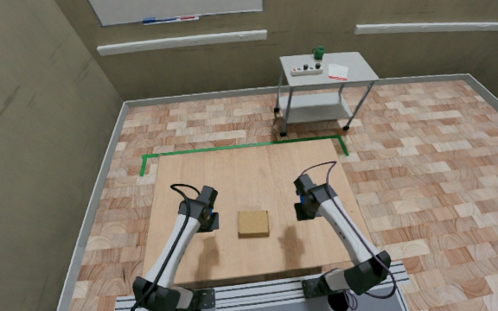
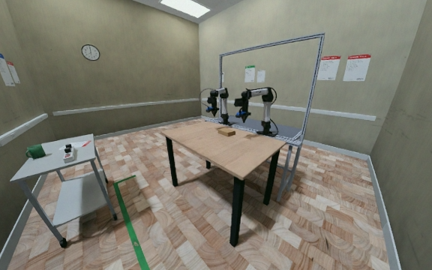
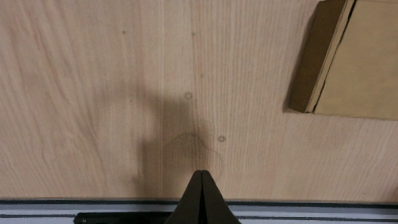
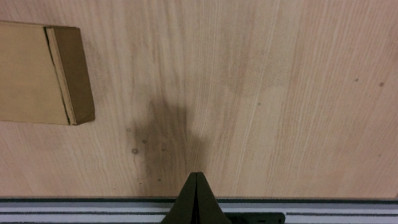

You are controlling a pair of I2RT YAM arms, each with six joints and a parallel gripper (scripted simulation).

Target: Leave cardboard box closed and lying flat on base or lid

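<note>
The cardboard box is closed and lies flat on the table between the arms, one large face up. Its visible side walls stand. A thin dark gap runs along the lid's edge at both ends in the wrist views; the flaps inside are hidden. My left gripper is shut and empty, pointing down above the table, clear of the box on its left in the top view. My right gripper is shut and empty above the table on the box's other side.
The wooden table has a metal rail along the arms' side. A tall metal frame stands behind the arms. A grey trolley with a green mug stands apart from the table.
</note>
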